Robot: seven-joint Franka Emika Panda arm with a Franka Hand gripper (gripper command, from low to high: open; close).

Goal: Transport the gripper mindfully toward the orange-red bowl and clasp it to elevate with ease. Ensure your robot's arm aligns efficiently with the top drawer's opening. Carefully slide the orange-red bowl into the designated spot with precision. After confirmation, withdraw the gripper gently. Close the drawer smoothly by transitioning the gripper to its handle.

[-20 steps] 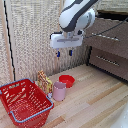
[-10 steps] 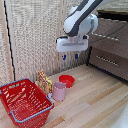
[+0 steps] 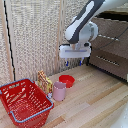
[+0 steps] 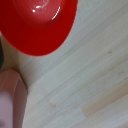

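The orange-red bowl (image 3: 67, 80) is not yet grasped. The gripper (image 3: 73, 62) is held above it, fingers apart and empty. Every step remains outstanding.

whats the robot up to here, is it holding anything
Nothing is held yet. The white robot arm hangs with its gripper in the air above the orange-red bowl, which sits on the wooden table beside a pink cup and a red basket. The fingers look empty. The wrist view looks down on the bowl and the edge of the cup. On the exterior view's right stands a dark brown drawer unit with a silver handle.
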